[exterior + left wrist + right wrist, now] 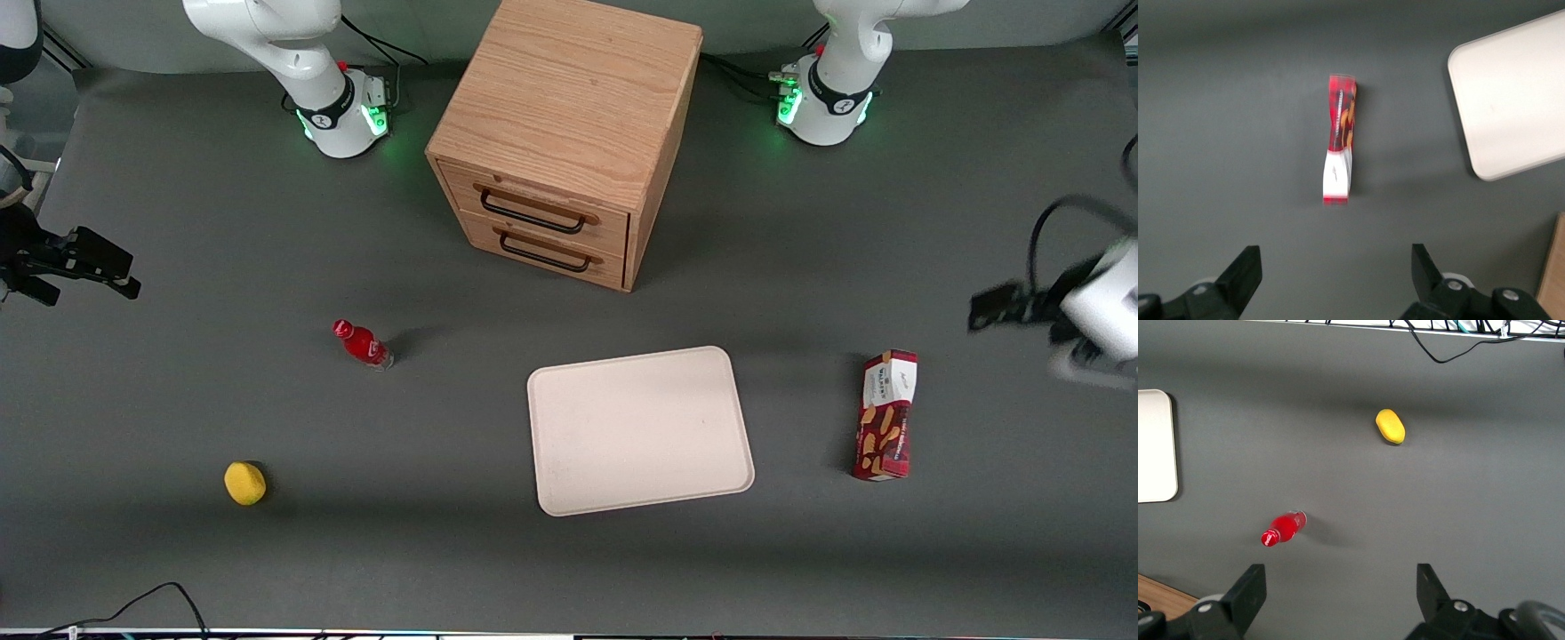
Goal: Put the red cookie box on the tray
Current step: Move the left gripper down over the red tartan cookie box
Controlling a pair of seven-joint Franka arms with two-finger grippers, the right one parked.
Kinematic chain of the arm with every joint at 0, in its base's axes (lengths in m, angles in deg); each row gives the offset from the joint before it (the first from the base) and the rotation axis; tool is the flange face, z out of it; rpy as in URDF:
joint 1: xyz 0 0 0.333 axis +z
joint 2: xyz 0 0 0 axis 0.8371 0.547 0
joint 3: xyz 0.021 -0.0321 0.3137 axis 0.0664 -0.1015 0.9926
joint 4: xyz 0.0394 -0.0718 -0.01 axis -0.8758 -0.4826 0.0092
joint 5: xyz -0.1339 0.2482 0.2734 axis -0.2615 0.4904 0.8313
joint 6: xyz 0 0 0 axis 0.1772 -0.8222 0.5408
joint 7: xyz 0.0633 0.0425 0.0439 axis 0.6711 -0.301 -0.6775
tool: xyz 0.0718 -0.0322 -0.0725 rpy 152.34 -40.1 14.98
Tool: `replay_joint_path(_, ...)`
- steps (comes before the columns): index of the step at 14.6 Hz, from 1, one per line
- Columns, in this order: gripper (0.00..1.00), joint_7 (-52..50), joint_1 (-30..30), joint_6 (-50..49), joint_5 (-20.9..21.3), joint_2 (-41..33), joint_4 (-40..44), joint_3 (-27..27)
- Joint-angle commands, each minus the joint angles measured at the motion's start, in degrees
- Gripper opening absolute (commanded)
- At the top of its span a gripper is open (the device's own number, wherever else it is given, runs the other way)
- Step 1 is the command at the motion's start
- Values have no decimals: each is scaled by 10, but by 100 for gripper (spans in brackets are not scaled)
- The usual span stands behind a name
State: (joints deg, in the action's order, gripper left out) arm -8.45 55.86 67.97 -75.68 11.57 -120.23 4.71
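The red cookie box (885,416) lies flat on the grey table toward the working arm's end, beside the tray (638,431) with a strip of table between them. It is long and dark red, with a white end panel and tan cookie pictures. The tray is cream-white, flat and bare. In the left wrist view the cookie box (1340,140) lies on the table ahead of my gripper (1336,257), and a corner of the tray (1515,100) shows too. My gripper (991,309) hovers above the table, farther from the front camera than the box, open and holding nothing.
A wooden two-drawer cabinet (569,133) stands farther from the front camera than the tray. A small red bottle (362,344) and a yellow lemon-like object (244,483) lie toward the parked arm's end. A cable (133,604) runs along the table's front edge.
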Motion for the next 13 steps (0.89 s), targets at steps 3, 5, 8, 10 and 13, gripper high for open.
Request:
replay_joint_path(3, 100, -26, -33, 89, 70, 138, 38, 3)
replay_joint_path(5, 100, -28, -32, 129, 72, 180, 35, 3)
replay_joint_path(8, 100, -22, -23, 196, 76, 228, 17, 3)
replay_joint_path(10, 100, -18, -19, 247, 76, 256, 2, 5)
replay_joint_path(13, 94, 0, -13, 269, 76, 277, -2, 5)
